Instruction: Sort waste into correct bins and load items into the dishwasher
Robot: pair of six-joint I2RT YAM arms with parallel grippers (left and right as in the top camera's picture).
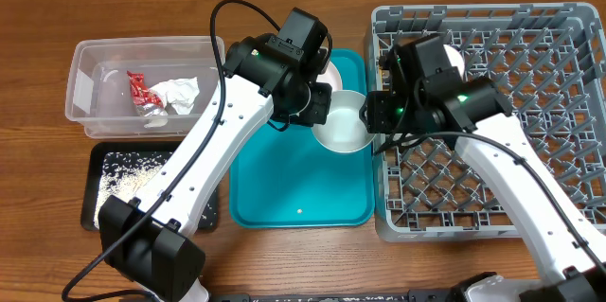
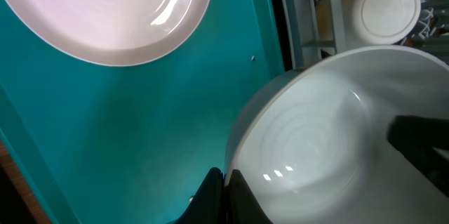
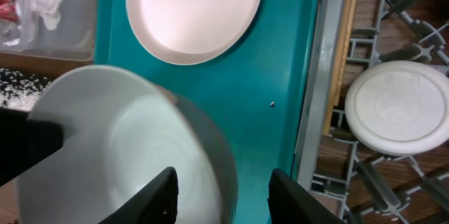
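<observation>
Bowl: the bowl (image 1: pixel 343 124) hangs over the right edge of the teal tray (image 1: pixel 284 188), just beside the left wall of the dish rack (image 1: pixel 473 10).
Left claw: the left claw (image 2: pixel 223 194) is pinched tight on the bowl's rim and carries it.
Right claw: the right claw (image 3: pixel 228 185) stands parted. One finger is inside the bowl and the other is outside its wall, with teal showing in the gap, so it grips nothing yet.
Step in hand: this looks like a hand-over from left to right, so the bowl can go into the rack.
Doing it well: close the right claw deep and square on the rim. The left claw should let go only once that pinch is firm, since a glazed rim would likely slip from a shallow hold. Then set the bowl between the pegs, clear of the upturned white piece (image 3: pixel 401 108) near the rack's left wall.
Overhead alone: it gives the whole layout. The black tray (image 1: pixel 98 151) with rice grains (image 1: pixel 118 184) sits at the worktop's near left. Beyond it is the clear tub (image 1: pixel 80 103), holding the napkin (image 1: pixel 180 94) and red wrapper (image 1: pixel 138 87). The arms hide both pinch points.
Left wrist alone: it shows the left claw's pinch on the rim.
Right wrist alone: it shows the open gap at the outer finger. It also shows the white plate (image 3: pixel 193 10) flat on the teal tray, which the overhead view mostly hides under the left arm.
</observation>
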